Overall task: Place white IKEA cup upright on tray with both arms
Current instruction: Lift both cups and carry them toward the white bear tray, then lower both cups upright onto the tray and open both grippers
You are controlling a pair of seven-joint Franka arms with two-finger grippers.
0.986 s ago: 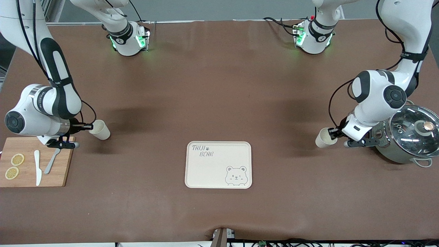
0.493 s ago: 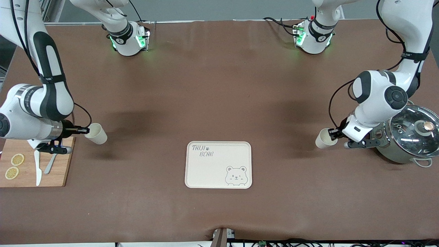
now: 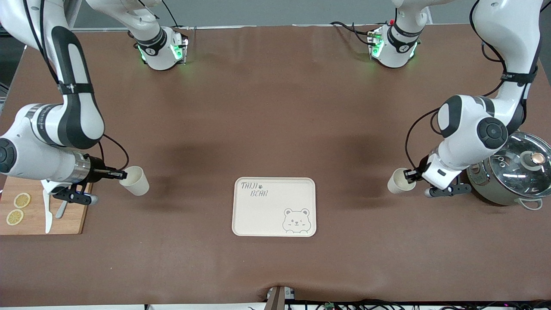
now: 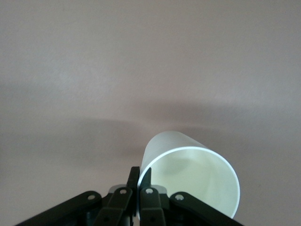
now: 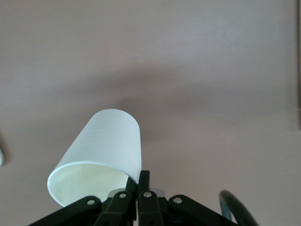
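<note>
The right gripper (image 3: pixel 122 174) is clamped on the rim of a tilted white cup (image 3: pixel 134 181), above the surface near the cutting board (image 3: pixel 64 217). The left gripper (image 3: pixel 410 174) pinches a second white cup (image 3: pixel 397 181) beside the pot (image 3: pixel 512 174). The cream tray (image 3: pixel 267 215) lies between them, nearer the camera. Each cup should probably be turned mouth-up over the tray before release

Cutting board (image 3: pixel 64 215) partly hidden under right arm (image 3: pixel 51 142); pot (image 3: pixel 512 172) clipped by front view edge, left arm (image 3: pixel 473 129) overlapping it.
</note>
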